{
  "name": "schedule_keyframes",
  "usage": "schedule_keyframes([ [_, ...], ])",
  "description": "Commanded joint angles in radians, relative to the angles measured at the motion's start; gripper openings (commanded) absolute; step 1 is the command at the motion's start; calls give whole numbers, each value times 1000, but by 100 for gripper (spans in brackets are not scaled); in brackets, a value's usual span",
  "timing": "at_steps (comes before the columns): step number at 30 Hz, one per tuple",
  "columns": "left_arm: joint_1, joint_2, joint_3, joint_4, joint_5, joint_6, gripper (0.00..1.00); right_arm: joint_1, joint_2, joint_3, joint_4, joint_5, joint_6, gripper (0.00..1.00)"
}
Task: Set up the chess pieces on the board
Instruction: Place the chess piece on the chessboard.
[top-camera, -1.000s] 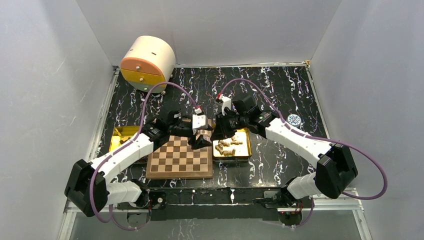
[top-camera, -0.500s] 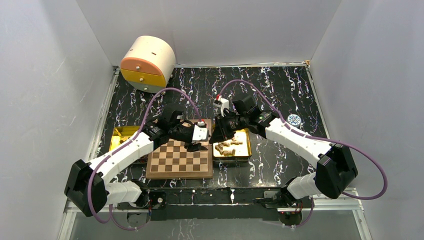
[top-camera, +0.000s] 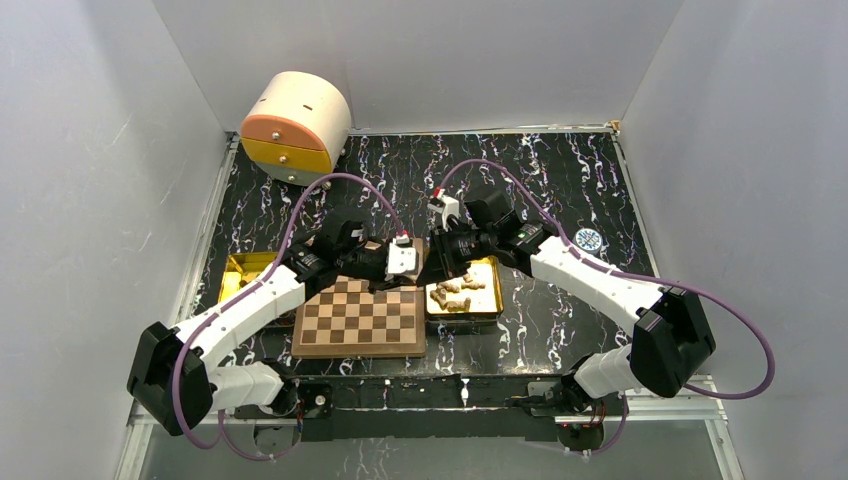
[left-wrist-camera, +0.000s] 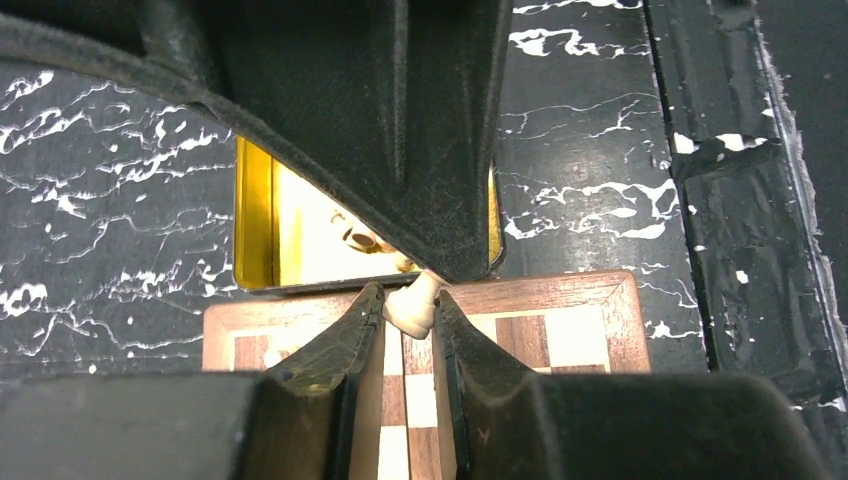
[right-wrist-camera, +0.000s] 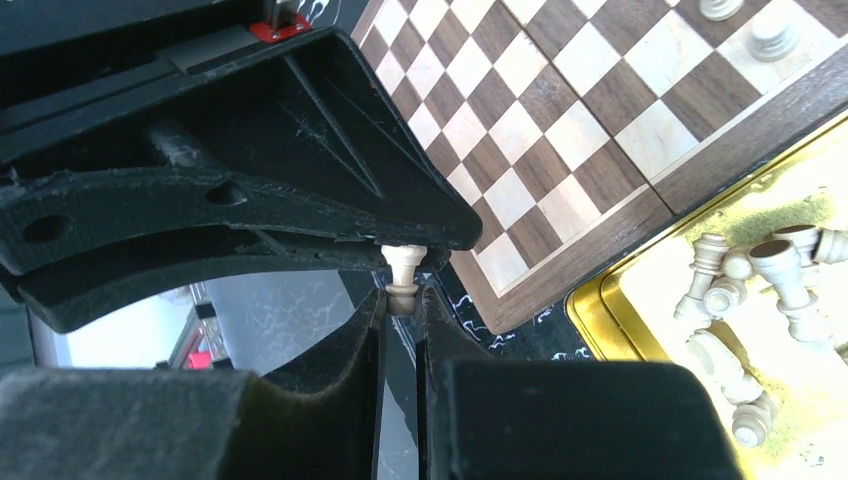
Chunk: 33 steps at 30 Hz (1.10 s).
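Both claws meet nose to nose over the far right corner of the board, above the worktop.

- One pale piece is in the air between them, not on a square.
- Left claw: fingers pressed on the piece from both sides, clamped.
- Right claw: fingers nearly together, clamped on the top end of the same piece. Its other end sits against the left claw's tip.
- Two pieces stand upright on the board, in the squares by its right edge.
- Gold tray sits just beside the board's right edge. A heap of pale spare pieces lies in it, mostly on their sides.
- Second gold tray sits left of the board, partly hidden by the left arm.
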Motion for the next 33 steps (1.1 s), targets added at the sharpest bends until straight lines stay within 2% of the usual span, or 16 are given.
schedule_keyframes([
  [1, -11, -17, 4, 35, -13, -137, 11, -5, -38, 21, 170, 91, 99, 12],
  [8, -12, -12, -8, 134, -83, -346, 2, -5, -84, -75, 333, 230, 243, 13],
  [14, -11, -16, -6, 204, -202, -588, 2, -5, -98, -118, 398, 324, 260, 13],
  [21, -11, -7, 4, 211, -211, -712, 2, -5, -71, -103, 409, 366, 222, 13],
  [23, -10, -9, -1, 207, -220, -729, 5, -4, -62, -97, 404, 355, 211, 11],
  [24, -11, -12, -2, 201, -234, -734, 9, -5, -60, -98, 403, 352, 205, 11],
  [26, -11, -20, -6, 178, -300, -750, 25, -5, -57, -99, 394, 354, 193, 10],
  [29, -9, -32, 1, 111, -504, -855, 42, -5, -49, -89, 337, 388, 181, 10],
  [32, 12, -34, 32, 6, -527, -851, 63, -4, -21, -34, 221, 410, 169, 10],
  [33, 13, -51, 29, -4, -532, -852, 77, -4, -7, -12, 188, 409, 165, 10],
])
